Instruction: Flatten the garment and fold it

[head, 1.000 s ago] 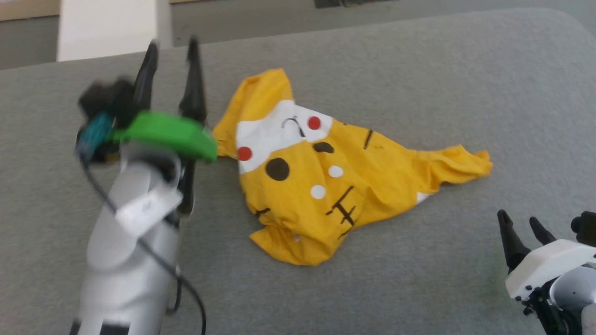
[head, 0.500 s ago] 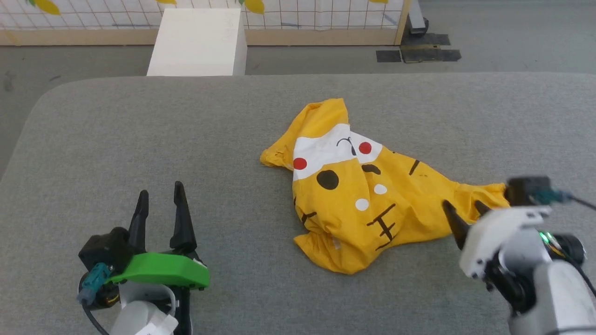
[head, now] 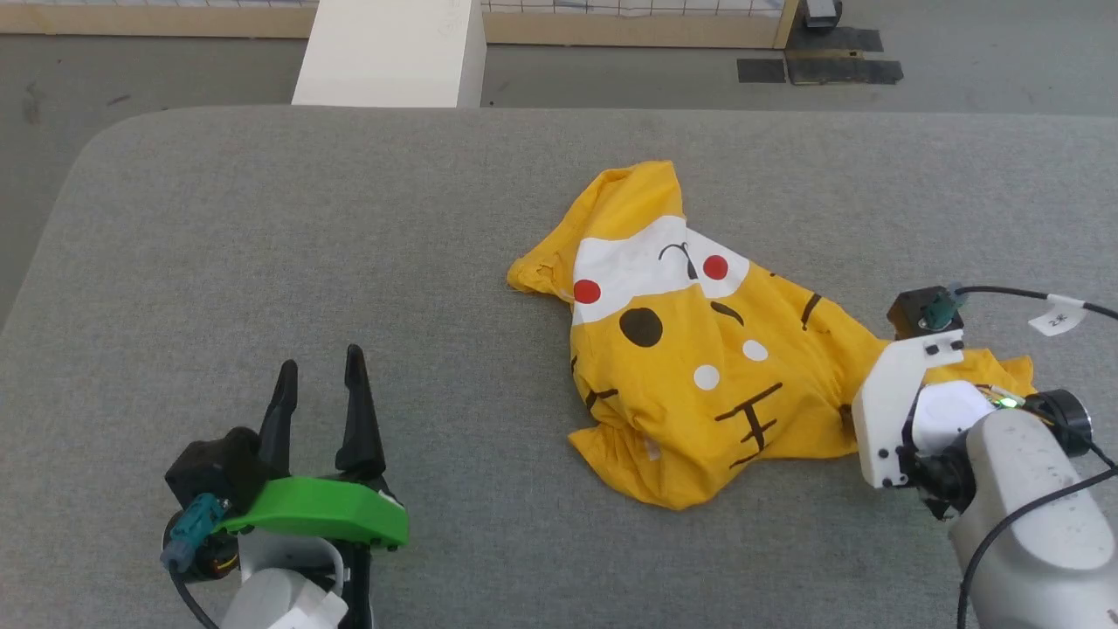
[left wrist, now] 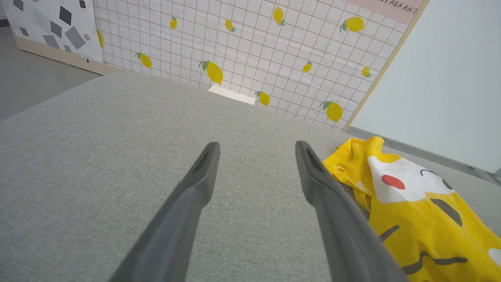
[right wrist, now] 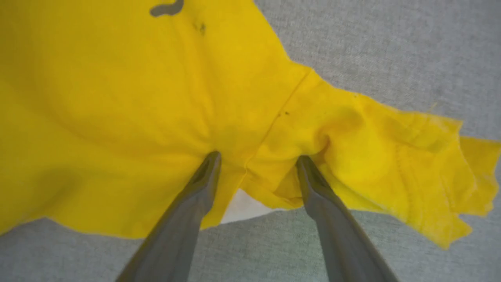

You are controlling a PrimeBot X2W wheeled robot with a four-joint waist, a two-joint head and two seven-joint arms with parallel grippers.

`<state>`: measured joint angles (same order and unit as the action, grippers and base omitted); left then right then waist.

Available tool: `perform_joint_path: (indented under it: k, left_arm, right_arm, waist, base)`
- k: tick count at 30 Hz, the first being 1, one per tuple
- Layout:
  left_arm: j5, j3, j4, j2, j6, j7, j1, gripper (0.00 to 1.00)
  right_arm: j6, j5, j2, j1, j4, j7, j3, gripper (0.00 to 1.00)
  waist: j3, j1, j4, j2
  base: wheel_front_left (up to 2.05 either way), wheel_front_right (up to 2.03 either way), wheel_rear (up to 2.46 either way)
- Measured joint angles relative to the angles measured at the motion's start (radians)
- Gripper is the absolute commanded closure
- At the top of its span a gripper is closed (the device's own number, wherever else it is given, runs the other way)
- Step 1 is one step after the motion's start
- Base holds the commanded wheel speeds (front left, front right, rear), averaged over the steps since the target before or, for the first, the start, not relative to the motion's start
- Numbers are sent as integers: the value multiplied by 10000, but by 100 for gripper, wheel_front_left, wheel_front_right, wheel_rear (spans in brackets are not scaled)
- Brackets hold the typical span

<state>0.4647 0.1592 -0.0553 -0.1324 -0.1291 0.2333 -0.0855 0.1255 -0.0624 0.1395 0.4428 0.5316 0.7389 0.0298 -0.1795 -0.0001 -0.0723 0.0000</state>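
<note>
The garment (head: 699, 349) is a bright yellow T-shirt, crumpled print side up on the grey table right of centre. White patches, red dots and black marks show on it. My right gripper (right wrist: 258, 156) is open, its fingertips down at the garment (right wrist: 117, 98) on either side of a seam fold by the right-hand sleeve. In the head view its white wrist mount (head: 900, 411) covers the fingers. My left gripper (head: 319, 367) is open near the table's front left, well apart from the shirt. In the left wrist view the garment (left wrist: 422, 219) lies to the right of the fingers.
The grey fabric table (head: 349, 218) has rounded far corners and bare room left of the shirt. A white box (head: 384, 52) stands on the floor beyond the far edge. A lemon-patterned wall (left wrist: 254, 47) rises behind.
The head camera has shifted. My right arm has come in from the lower right onto the garment's right sleeve. My left arm has drawn back to the front left. Both grippers stay open.
</note>
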Motion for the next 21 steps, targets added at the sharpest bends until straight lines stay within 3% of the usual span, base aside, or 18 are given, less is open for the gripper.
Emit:
perform_joint_path:
  k: [1,2,3,7,11,15,18,19,20,21]
  left_arm:
    - [0,13,4,2,0,-21,0,0]
    - [6,33,2,2,2,-29,0,0]
    - [15,52,0,2,2,-33,0,0]
    - [23,144,-10,15,0,-121,-2,0]
    - [27,240,-40,23,4,-169,-13,0]
    - [29,336,-109,23,40,-247,-20,0]
    - [61,359,-148,4,52,-353,-21,0]
    - [77,364,-159,-6,52,-353,-20,0]
    - [77,384,-163,-15,52,-374,-21,0]
    - [77,428,-169,-21,54,-403,-23,0]
  right_arm:
    - [-2,-198,10,58,38,13,58,57]
    - [-2,-380,56,84,36,-54,128,96]
    - [-10,-506,90,85,27,-199,217,100]
    - [-8,-1298,92,78,-58,-1085,29,100]
    - [17,-1563,245,27,-500,-1827,-1281,100]
    - [17,-1120,510,-669,-633,-1724,-2723,100]
    - [17,-738,341,-1286,-692,-1409,-2972,100]
    - [15,-828,161,-1364,-848,-1501,-3037,71]
    - [15,-892,35,-1369,-1001,-1620,-3047,0]
    - [15,-1055,-125,-1361,-1252,-1843,-3093,0]
  waist:
    - [-26,0,-13,0]
    - [-44,0,-22,0]
    - [-44,0,-23,0]
    - [43,0,18,0]
    - [218,0,71,0]
    - [362,0,153,0]
    - [407,0,296,0]
    - [414,0,359,0]
    - [419,0,411,0]
    - [426,0,476,0]
  base:
    - [0,0,0]
    - [0,0,0]
    - [0,0,0]
    - [0,0,0]
    - [0,0,0]
    - [0,0,0]
    - [0,0,0]
    - [0,0,0]
    - [0,0,0]
    - [0,0,0]
